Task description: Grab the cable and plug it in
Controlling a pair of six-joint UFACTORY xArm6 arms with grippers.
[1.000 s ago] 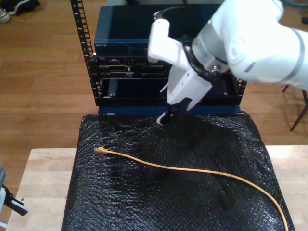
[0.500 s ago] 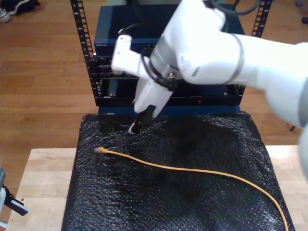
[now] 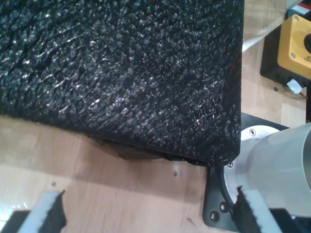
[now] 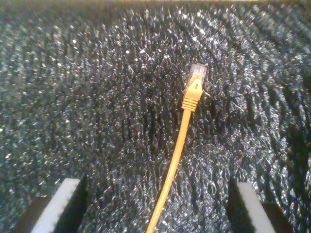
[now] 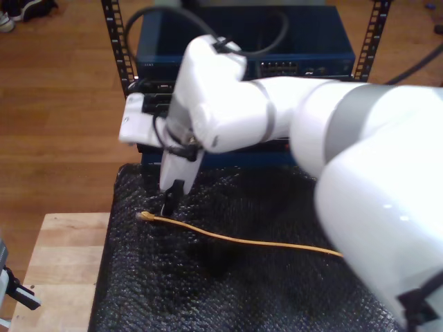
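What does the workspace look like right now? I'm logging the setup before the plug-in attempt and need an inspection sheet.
Surface: black bubbly mat over a wooden table.
Job's things: yellow-orange cable lies loose across the mat; its clear plug points toward the mat's left edge in the exterior view, not gripped.
Clutter: yellow box beside the mat's corner in the first wrist view.
Grippers: my second gripper hangs over the plug end, jaws open either side of the cable; my first gripper is open above bare wood by the mat's edge.
Cables: thick black arm cable loops above the rack.
Surroundings: blue equipment rack behind the mat, wooden floor.
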